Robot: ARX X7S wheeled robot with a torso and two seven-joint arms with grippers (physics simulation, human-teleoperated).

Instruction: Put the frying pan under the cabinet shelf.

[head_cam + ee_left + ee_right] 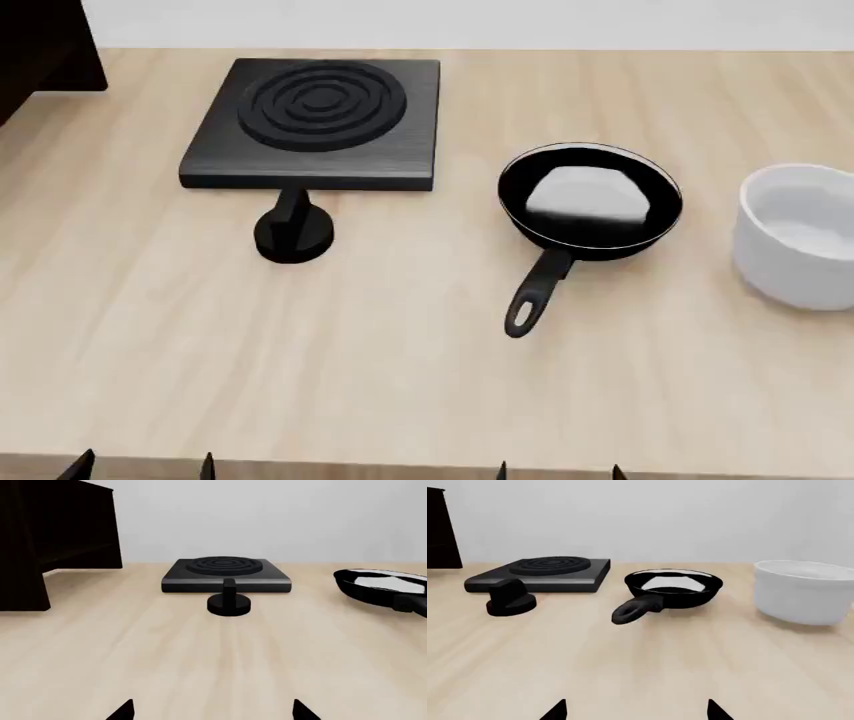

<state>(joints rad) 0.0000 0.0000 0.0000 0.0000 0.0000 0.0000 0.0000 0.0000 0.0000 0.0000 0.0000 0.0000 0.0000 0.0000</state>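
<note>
I am seeing nothing done yet: the small black frying pan (589,205) is sitting untouched on the pale wooden bench (400,360), well apart from the dark brown cabinet shelf (47,535), both arms' fingers spread empty.

You see only the tips of the left claw (143,466) and right claw (559,471) at the head view's lower edge. The cabinet (43,48) is cut off at the corner, the bowl (801,235) by the right edge.
</note>
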